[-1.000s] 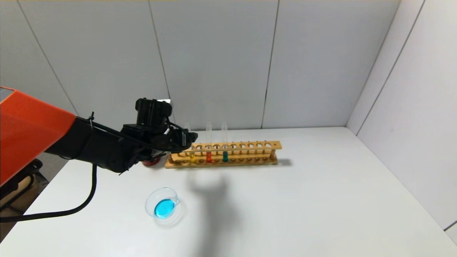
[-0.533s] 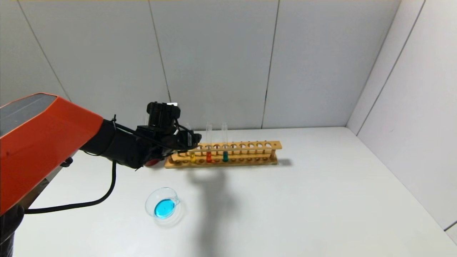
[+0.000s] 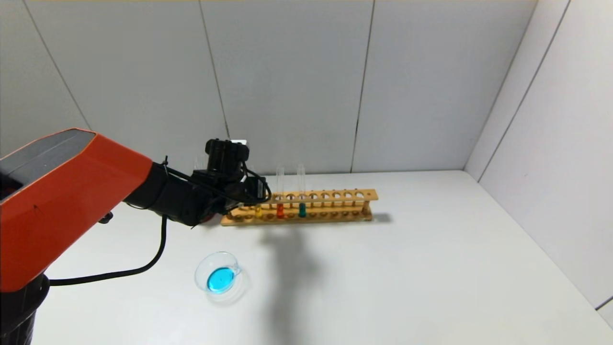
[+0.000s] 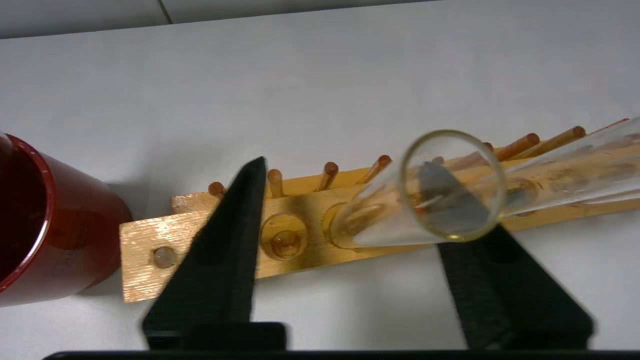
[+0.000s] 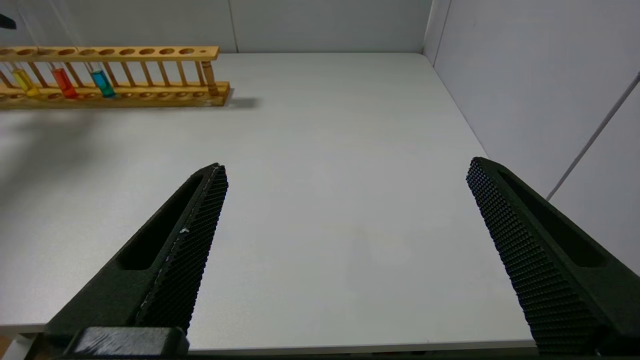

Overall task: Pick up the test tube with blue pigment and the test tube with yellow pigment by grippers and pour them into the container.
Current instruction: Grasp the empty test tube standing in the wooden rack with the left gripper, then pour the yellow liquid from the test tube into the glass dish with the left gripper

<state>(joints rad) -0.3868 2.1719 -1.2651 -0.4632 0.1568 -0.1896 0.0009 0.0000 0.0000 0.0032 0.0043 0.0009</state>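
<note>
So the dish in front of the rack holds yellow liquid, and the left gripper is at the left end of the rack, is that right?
Not quite. The liquid in the dish is blue, not yellow, as the head view shows. The rest stands: the dish is in front of the rack, and the left gripper is at its left end.

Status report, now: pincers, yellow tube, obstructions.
Left pincer open, astride test tube with yellow pigment, tube in rack. Right pincer open, idle above table. Container holds blue liquid. Red cup beside rack end, not blocking.
</note>
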